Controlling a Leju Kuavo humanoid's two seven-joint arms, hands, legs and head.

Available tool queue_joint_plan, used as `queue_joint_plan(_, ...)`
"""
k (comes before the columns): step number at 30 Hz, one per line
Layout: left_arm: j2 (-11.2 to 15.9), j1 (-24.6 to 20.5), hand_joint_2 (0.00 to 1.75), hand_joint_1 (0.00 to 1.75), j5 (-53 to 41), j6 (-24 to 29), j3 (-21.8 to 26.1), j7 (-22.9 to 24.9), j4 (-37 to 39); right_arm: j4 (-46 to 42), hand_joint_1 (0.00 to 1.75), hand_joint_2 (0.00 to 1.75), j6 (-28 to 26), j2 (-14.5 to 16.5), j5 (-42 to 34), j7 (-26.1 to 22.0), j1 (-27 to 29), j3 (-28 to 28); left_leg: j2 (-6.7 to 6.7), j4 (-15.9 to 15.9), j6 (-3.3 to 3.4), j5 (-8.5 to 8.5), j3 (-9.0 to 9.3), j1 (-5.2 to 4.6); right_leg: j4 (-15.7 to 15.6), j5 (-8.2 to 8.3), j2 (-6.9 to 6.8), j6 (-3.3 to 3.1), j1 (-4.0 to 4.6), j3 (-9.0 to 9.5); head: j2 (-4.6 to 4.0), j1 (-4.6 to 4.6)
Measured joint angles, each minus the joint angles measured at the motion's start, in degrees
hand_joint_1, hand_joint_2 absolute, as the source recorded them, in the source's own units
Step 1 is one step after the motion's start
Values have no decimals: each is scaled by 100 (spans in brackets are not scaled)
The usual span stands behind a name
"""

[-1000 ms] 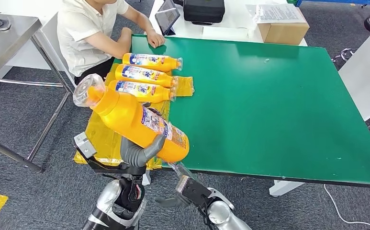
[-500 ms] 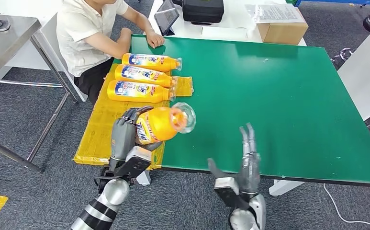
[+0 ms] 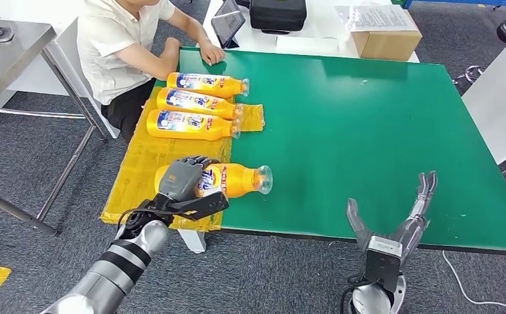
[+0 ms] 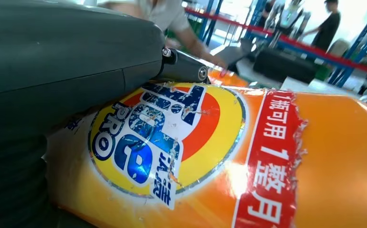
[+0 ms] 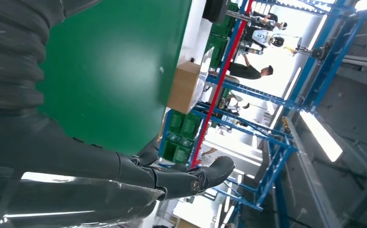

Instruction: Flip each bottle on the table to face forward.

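Observation:
An orange bottle (image 3: 237,180) is held on its side above the front edge of the green table (image 3: 368,131), clear cap toward the right, label showing. My left hand (image 3: 183,182) wraps its fingers over the bottle's base end. Close up in the left wrist view, the bottle's label (image 4: 172,142) faces the camera under my left hand (image 4: 67,80). Three more orange bottles (image 3: 191,104) lie side by side on a yellow sheet (image 3: 139,176) at the table's left, labels up. My right hand (image 3: 397,216) hangs open at the front edge, holding nothing; its fingers (image 5: 191,178) spread apart.
A person in a white shirt (image 3: 122,42) sits at the table's far left corner, one hand on the table. A cardboard box (image 3: 384,33), a tablet (image 3: 229,26) and a black case (image 3: 278,13) stand behind the table. A metal bench (image 3: 8,52) is on the left.
My left hand has brought the bottle down and is still lowering it toward the table, cap to the right. My right hand has moved rightward along the front edge and stayed open.

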Motion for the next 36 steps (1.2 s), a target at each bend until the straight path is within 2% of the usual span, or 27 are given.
queue_joint_plan(6, -26, -427, 175, 175, 379, -194, 216, -254, 930, 78, 0, 175, 0, -47, -161, 0, 2, 2, 0, 0, 0, 0, 0, 0, 1, 0, 0, 0, 0, 1, 0, 0)
queue_joint_plan(11, -91, -564, 175, 175, 731, -355, 466, -504, 1324, 153, 0, 175, 0, -69, -170, 0, 5, 4, -1, 0, 0, 0, 0, 0, 1, 0, 0, 0, 0, 1, 0, 0)
queue_joint_plan(14, -113, -603, 175, 175, 815, -418, 542, -556, 1437, 187, 0, 44, 0, -81, -204, 0, 8, 19, -1, 0, 0, 0, 0, 0, 1, 0, 0, 0, 0, 1, 0, 0)
queue_joint_plan(15, -120, -621, 175, 170, 891, -475, 577, -587, 1464, 199, 0, 0, 0, -88, -232, 0, 10, 45, -1, 0, 0, 0, 0, 0, 1, -1, 0, 0, 0, 1, 0, 0)
queue_joint_plan(17, -134, -665, 175, 141, 1040, -612, 653, -645, 1513, 225, 0, 0, 0, -103, -265, 0, 24, 135, -2, 0, 0, 0, 0, 0, 0, -1, 0, 0, 0, 2, 0, 0)
queue_joint_plan(19, -148, -707, 175, 130, 1091, -692, 697, -666, 1572, 253, 0, 0, 0, -106, -244, 0, 51, 214, -2, 0, 0, 0, 0, 0, 0, -1, -1, 0, 0, 2, 0, 0)
queue_joint_plan(22, -160, -735, 175, 150, 1081, -720, 710, -688, 1643, 294, 0, 0, 0, -104, -147, 0, 94, 242, -3, 0, 0, 0, 2, 0, 0, -1, -1, -1, 0, 4, 0, 0)
queue_joint_plan(24, -166, -738, 175, 152, 1072, -718, 710, -722, 1677, 320, 0, 0, 0, -108, -86, -1, 112, 235, -3, 0, 0, 0, 3, 0, 0, -1, 0, 0, 0, 6, 0, 0)
queue_joint_plan(26, -173, -733, 175, 147, 1073, -723, 710, -766, 1700, 347, 0, 0, 0, -118, -45, -1, 118, 218, -3, 0, 0, 0, 5, 0, 0, -1, -1, 0, 0, 7, 0, 0)
queue_joint_plan(32, -212, -722, 175, 104, 1064, -818, 703, -855, 1736, 422, 0, 0, 0, -138, 137, 0, 117, 134, -7, 0, 0, 1, 8, 0, 0, 0, -1, 0, 0, 12, 0, -1)
queue_joint_plan(35, -229, -721, 175, 67, 1026, -823, 694, -868, 1743, 454, 0, 0, 0, -140, 204, -1, 115, 97, -8, 0, 0, 1, 9, 0, 0, -1, -1, 0, 0, 13, 0, 0)
queue_joint_plan(36, -232, -721, 175, 62, 1023, -823, 693, -870, 1743, 459, 0, 0, 0, -140, 208, -1, 115, 92, -8, 0, 0, 1, 9, 0, 0, -1, -1, 0, 0, 13, 0, -1)
